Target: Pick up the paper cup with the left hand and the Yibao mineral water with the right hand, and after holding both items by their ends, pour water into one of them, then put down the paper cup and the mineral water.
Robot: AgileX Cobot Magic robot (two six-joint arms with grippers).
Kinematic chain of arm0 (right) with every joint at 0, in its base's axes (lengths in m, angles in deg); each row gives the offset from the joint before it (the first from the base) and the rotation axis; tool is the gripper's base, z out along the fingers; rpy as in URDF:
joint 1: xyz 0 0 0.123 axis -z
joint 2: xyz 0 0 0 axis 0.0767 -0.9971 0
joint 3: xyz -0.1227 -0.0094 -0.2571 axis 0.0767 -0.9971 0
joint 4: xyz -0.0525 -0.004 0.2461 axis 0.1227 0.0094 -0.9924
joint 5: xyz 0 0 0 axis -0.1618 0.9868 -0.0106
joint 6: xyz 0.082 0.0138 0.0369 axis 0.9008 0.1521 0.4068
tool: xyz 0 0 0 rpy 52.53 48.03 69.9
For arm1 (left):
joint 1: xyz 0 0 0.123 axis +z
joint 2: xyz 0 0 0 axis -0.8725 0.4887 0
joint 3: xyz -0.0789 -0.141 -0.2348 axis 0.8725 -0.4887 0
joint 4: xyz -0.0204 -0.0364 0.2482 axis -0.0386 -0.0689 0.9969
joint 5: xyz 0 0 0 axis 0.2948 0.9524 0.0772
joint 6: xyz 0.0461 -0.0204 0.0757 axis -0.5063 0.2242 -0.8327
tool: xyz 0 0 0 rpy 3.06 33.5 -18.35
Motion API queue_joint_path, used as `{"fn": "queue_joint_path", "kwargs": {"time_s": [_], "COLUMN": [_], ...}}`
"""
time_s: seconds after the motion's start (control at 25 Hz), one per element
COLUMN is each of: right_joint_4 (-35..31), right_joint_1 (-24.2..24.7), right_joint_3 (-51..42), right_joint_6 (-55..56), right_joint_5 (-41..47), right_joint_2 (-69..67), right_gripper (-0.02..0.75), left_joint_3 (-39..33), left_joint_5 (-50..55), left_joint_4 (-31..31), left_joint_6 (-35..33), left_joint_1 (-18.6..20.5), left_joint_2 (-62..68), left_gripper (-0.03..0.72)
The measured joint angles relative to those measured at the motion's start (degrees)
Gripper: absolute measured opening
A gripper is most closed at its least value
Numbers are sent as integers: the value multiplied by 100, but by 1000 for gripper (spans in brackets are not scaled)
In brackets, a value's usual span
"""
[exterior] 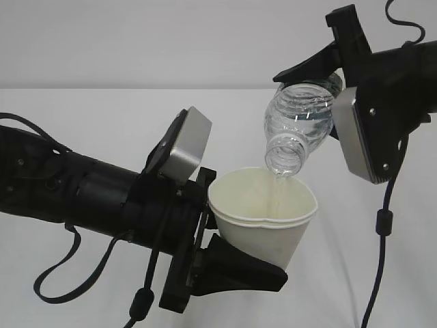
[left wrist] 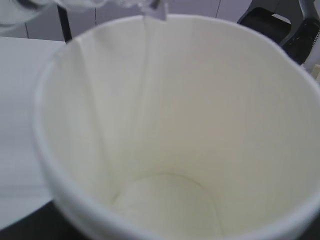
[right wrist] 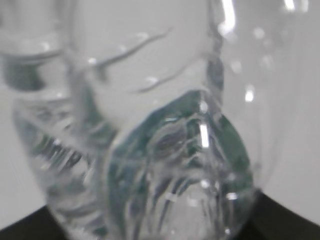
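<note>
Water ran in a thin stream from the small clear ribbed plastic bottle with a dark green label [exterior: 298, 123] into the plain white tapered paper cup [exterior: 263, 215] as I watched. My black two-jawed left hand [exterior: 222, 232] was clamped on the cup's lower part, holding it tilted and raised above the white worktop [exterior: 102, 116]. My black right hand [exterior: 334, 75] gripped the bottle at its base end, neck pointing down, its mouth just above the cup's rim. Through the left wrist camera I saw the cup's pale cream inside [left wrist: 170, 150]; I could not judge any water level there.
</note>
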Motion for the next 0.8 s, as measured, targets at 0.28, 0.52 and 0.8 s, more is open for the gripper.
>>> {"fn": "queue_joint_path", "kwargs": {"time_s": [0.28, 0.52, 0.8], "right_joint_4": [0, 0, 0], "right_joint_1": [0, 0, 0], "right_joint_3": [0, 0, 21], "right_joint_6": [-21, -43, -57], "right_joint_5": [0, -87, -88], "right_joint_2": [0, 0, 0], "right_gripper": [416, 416, 416], "left_joint_3": [0, 0, 0], "left_joint_5": [9, 9, 9], "left_joint_4": [0, -10, -10], "left_joint_6": [0, 0, 0], "left_joint_1": [0, 0, 0], "left_joint_2": [0, 0, 0], "left_gripper": [439, 439, 439]}}
